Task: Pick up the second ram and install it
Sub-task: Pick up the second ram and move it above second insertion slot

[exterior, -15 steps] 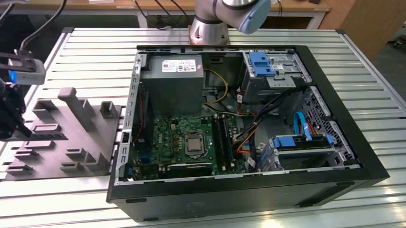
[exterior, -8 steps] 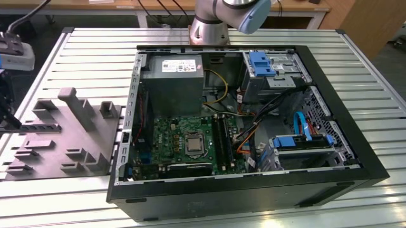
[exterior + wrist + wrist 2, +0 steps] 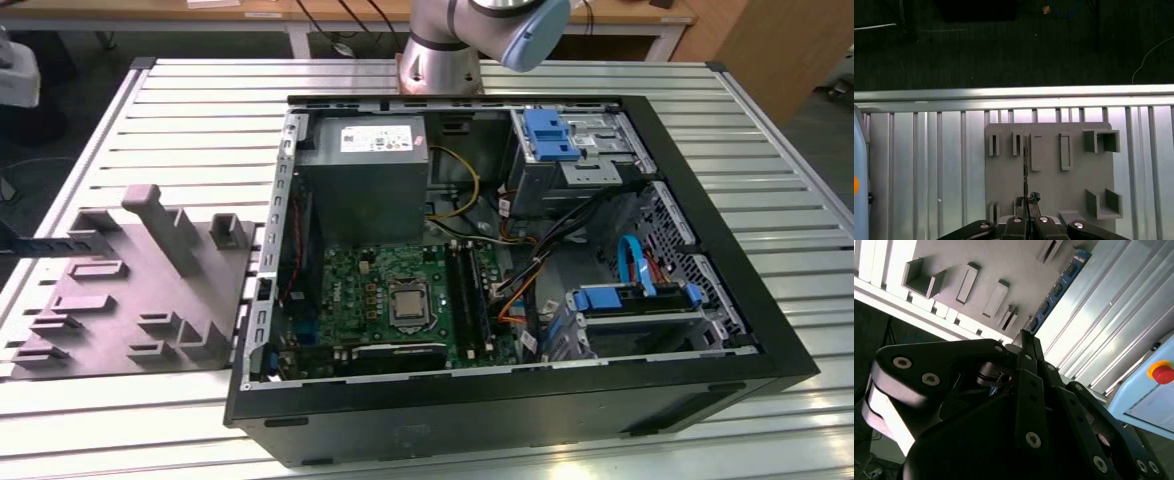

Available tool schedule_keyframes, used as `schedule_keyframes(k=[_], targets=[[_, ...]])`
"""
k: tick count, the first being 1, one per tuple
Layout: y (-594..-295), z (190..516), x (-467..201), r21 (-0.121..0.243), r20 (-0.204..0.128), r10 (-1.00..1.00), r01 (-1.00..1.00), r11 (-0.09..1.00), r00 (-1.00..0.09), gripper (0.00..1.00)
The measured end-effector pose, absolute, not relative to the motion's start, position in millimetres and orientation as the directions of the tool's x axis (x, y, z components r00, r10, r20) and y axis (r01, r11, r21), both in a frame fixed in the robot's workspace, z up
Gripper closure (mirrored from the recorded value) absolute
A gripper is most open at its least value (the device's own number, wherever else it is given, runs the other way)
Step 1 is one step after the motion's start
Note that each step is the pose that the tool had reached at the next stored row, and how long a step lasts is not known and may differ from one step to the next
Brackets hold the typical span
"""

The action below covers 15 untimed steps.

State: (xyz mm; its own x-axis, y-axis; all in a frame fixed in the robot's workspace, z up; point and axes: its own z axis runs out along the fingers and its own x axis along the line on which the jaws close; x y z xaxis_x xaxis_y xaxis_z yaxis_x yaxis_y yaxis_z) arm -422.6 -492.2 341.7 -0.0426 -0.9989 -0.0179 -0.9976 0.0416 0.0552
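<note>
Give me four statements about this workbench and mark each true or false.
1. The hand is closed on the long blue-green ram circuit strip. True.
2. The black computer case has its side shut. False: it lies open, showing the green motherboard.
3. The grey slotted fixture plate lies on the ribbed metal table, at the exterior view's left of the case. True.
4. The ram strip sits in a motherboard slot. False: it is in the hand, over the fixture plate.
</note>
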Motion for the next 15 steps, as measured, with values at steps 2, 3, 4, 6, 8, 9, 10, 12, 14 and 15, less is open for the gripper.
schedule_keyframes(k=[2,3,4,6,8,9,10,12,14,15], targets=[[-492.2,350.6,-422.6,0.055,-0.018,-0.999,-0.998,0.042,-0.043,0.88],[-492.2,355.4,-422.6,0.055,-0.018,-0.999,-0.998,0.042,-0.043,0.88],[-492.2,359.1,-422.6,0.055,-0.018,-0.999,-0.998,0.042,-0.043,0.88],[-492.2,366.6,-422.6,0.054,-0.018,-0.999,-0.998,0.042,-0.043,0.88],[-492.2,374.5,-422.6,0.054,-0.018,-0.999,-0.998,0.041,-0.043,0.88],[-492.2,378.4,-422.6,0.054,-0.018,-0.999,-0.998,0.042,-0.043,0.88],[-492.1,382.3,-422.6,0.054,-0.018,-0.999,-0.998,0.042,-0.043,0.88],[-492.1,390.6,-422.6,0.054,-0.018,-0.999,-0.998,0.042,-0.043,0.88],[-492.1,396.6,-422.6,0.053,-0.018,-0.999,-0.998,0.042,-0.043,0.88],[-492.0,399.7,-422.6,0.053,-0.019,-0.999,-0.998,0.041,-0.043,0.88]])
